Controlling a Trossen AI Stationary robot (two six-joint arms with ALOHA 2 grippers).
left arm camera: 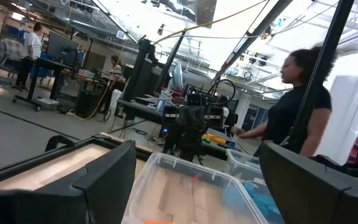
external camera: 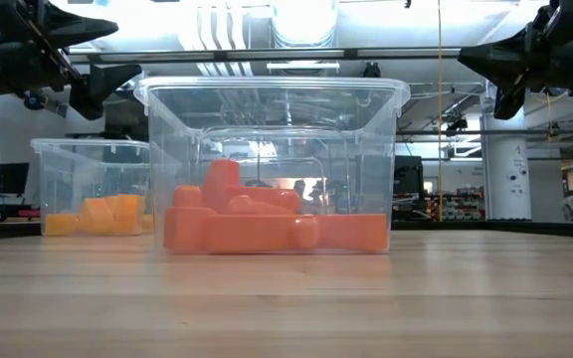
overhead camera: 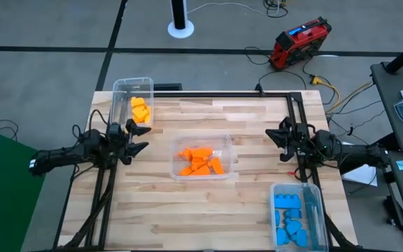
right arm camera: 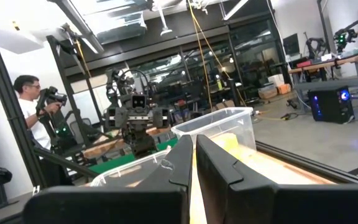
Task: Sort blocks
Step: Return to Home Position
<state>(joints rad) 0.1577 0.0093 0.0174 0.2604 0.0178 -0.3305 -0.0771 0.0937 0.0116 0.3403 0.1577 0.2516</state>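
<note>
Place: lab — open hall | desk, monitor | computer tower | ceiling duct

Left arm raised, jaws spread wide — right arm raised, jaws together.

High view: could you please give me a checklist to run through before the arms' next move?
1. Loose blocks on the table: none in view, ok.
2. Yellow blocks in the top-left bin: ok.
3. Orange blocks in the middle bin: ok.
4. Blue blocks in the bottom-right bin: ok.
5. Left gripper open, empty, raised beside the top-left bin: ok.
6. Right gripper shut, empty, raised over the table: ok.
</note>
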